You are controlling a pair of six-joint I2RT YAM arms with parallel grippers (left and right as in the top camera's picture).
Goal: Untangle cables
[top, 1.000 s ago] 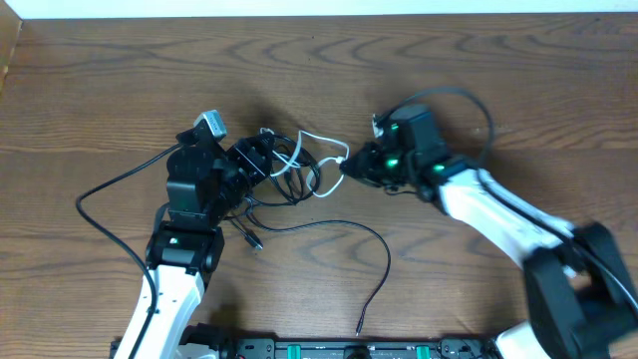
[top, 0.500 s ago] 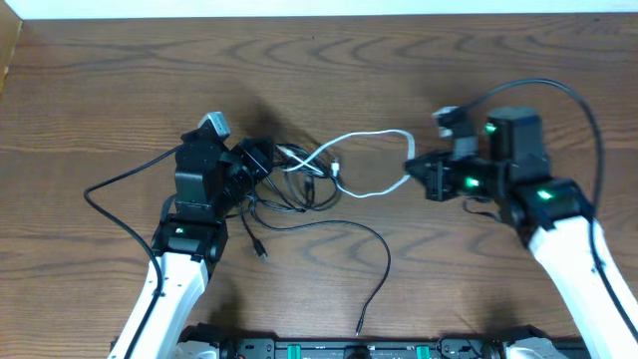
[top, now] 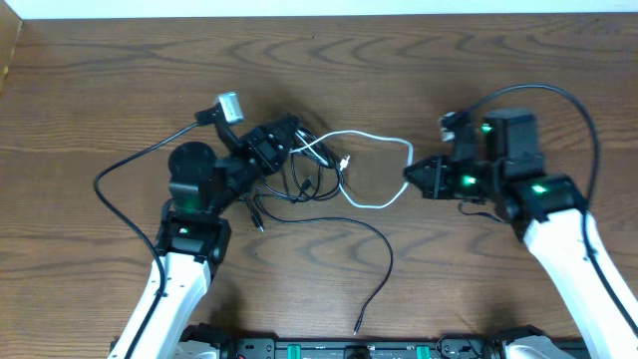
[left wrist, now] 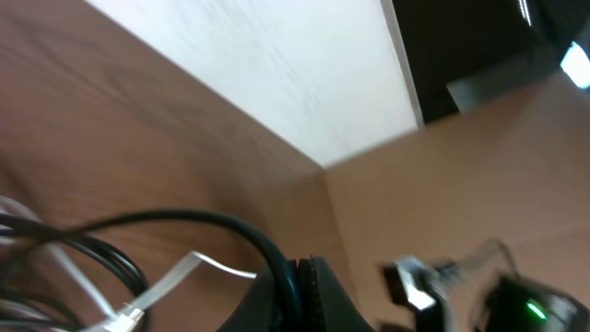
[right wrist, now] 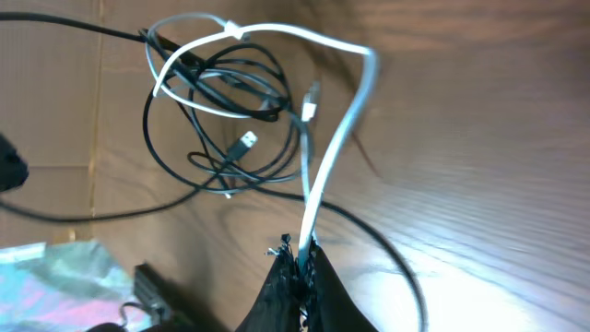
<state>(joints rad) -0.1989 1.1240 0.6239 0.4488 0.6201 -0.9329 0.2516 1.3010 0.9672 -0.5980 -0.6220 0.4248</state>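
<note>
Over wooden table (top: 100, 80), right tool (top: 409, 177) pinches white cable (top: 379, 136); left tool (top: 289, 135) clamps black cables (left wrist: 175, 218).

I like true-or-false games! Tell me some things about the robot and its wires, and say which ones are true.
1. The right gripper pinches the white cable. True.
2. The white cable lies completely apart from the black cables. False: its far end loops through the black tangle.
3. The left gripper holds the white cable. False: it holds a black cable.
4. The table is brown wood. True.
5. The two grippers touch each other. False: they are apart, with the white cable running between them.
</note>
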